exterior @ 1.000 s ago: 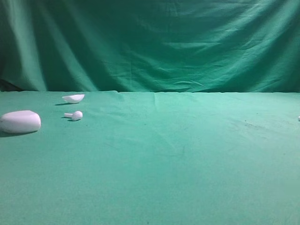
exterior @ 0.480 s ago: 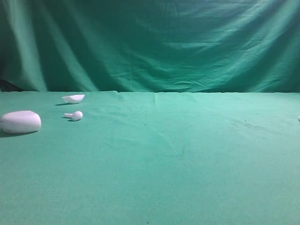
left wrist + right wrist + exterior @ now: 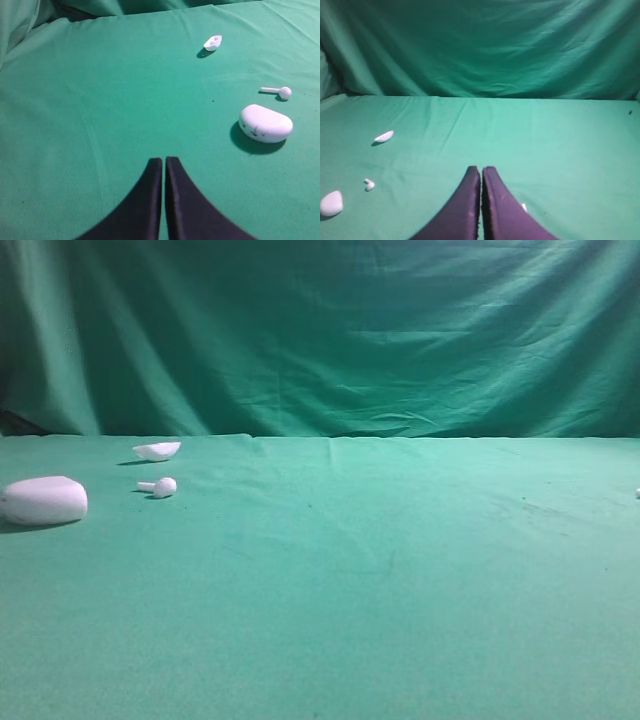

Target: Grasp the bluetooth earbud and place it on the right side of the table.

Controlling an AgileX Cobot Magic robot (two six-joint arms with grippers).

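Two dark grippers are seen low in their wrist views, both above the green table [image 3: 400, 590]. The left gripper [image 3: 164, 159] is shown with its fingers pressed together and nothing between them, and the right gripper [image 3: 481, 168] is closed in the same way. Neither is seen in the exterior high view.

A white pebble-shaped case [image 3: 43, 500] is laid at the far left of the table. A long-stemmed earbud [image 3: 158, 486] is found just to its right, stem pointing left. The bluetooth earbud [image 3: 157, 450] is placed behind that one, near the back edge on the left side, apart from both. A tiny white speck [image 3: 637, 493] is seen at the right edge; what it is cannot be told.
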